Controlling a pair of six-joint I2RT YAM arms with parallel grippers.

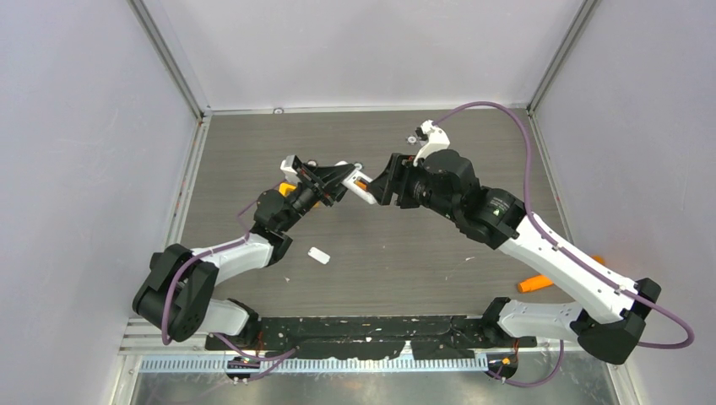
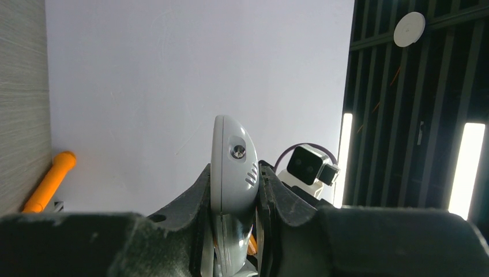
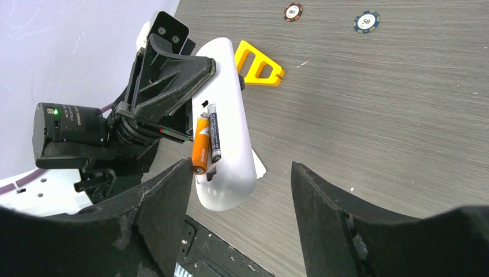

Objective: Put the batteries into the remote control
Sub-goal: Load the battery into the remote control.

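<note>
Left gripper (image 2: 233, 182) is clamping down narrowly on the remote control (image 2: 232, 167), black fingers (image 2: 193, 199) pressing both slim sides of the white bar, which is rising edge-on through the lower middle of the left wrist view. Over in the top view that left gripper (image 1: 338, 179) is holding the remote control (image 1: 365, 191) up at the centre of the frame, its free end pointing right toward the right gripper (image 1: 384, 181), which is facing it from just beside. In the right wrist view the right gripper (image 3: 241, 167) is standing wide open and gripping nothing, its two dark fingers (image 3: 167, 202) flanking the rounded near end of the remote control (image 3: 230, 98) without visibly touching it. The batteries are lying side by side along the remote's upturned face, the orange battery (image 3: 200, 151) hugging the left edge and the dark battery (image 3: 214, 138) right against it; whether they are fully seated I cannot tell. Down on the grey surface (image 3: 375, 115), a flat yellow triangle (image 3: 259, 66) is lying just past the remote, and two poker chips (image 3: 293, 11) are sitting along the top of the frame. In the top view a small white tab (image 1: 318, 255) is lying below the left gripper, and an orange stick (image 1: 540, 281) is peeking out at lower right behind the right arm.
</note>
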